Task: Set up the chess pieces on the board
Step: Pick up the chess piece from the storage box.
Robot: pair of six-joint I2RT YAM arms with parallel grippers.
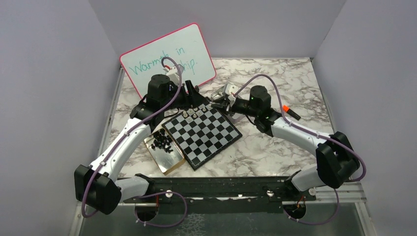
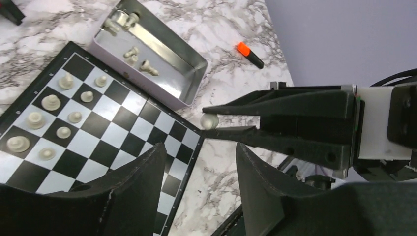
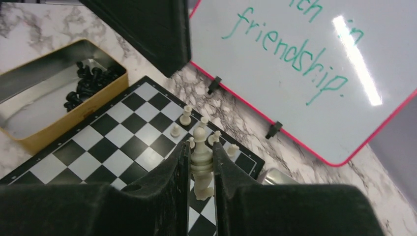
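The black-and-white board (image 1: 204, 133) lies diagonally mid-table. Several cream-white chess pieces (image 1: 193, 112) stand on its far corner; they also show in the left wrist view (image 2: 49, 123) and the right wrist view (image 3: 186, 116). My right gripper (image 3: 200, 150) is shut on a tall cream-white piece (image 3: 199, 133), held above that corner's edge. From the left wrist view this gripper (image 2: 206, 119) pinches the piece (image 2: 210, 120) just off the board (image 2: 113, 142). My left gripper (image 2: 199, 164) is open and empty, above the board's edge near the right one (image 1: 220, 102).
A gold tin (image 1: 167, 160) with several black pieces (image 1: 162, 140) lies left of the board. A silver tin (image 2: 194, 61) holds a few cream pieces (image 2: 140, 61). A pink-rimmed whiteboard (image 1: 167, 61) leans at the back. An orange marker (image 1: 290, 112) lies to the right.
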